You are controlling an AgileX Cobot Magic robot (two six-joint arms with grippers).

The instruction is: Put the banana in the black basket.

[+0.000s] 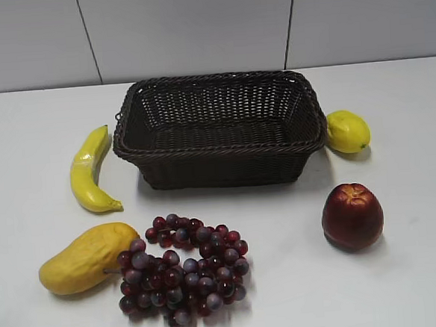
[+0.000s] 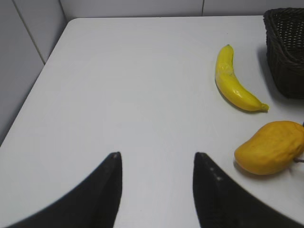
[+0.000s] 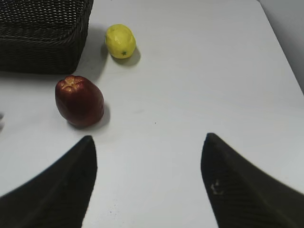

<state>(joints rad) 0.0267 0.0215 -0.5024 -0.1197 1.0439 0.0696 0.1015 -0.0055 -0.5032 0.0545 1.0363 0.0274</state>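
The banana (image 1: 89, 172) lies flat on the white table just left of the black basket (image 1: 216, 85), which stands empty at the back middle. The banana also shows in the left wrist view (image 2: 233, 82), with the basket's corner (image 2: 285, 52) at its right. My left gripper (image 2: 156, 154) is open and empty over bare table, well short and left of the banana. My right gripper (image 3: 148, 137) is open and empty over bare table at the right; the basket's corner (image 3: 42, 38) is at its upper left. Neither gripper shows in the exterior view.
A yellow-orange mango (image 1: 86, 257) (image 2: 270, 148) lies in front of the banana. Dark grapes (image 1: 184, 269) lie in front of the basket. A lemon (image 1: 347, 131) (image 3: 120, 41) sits at the basket's right, a red apple (image 1: 352, 215) (image 3: 79, 100) in front of it.
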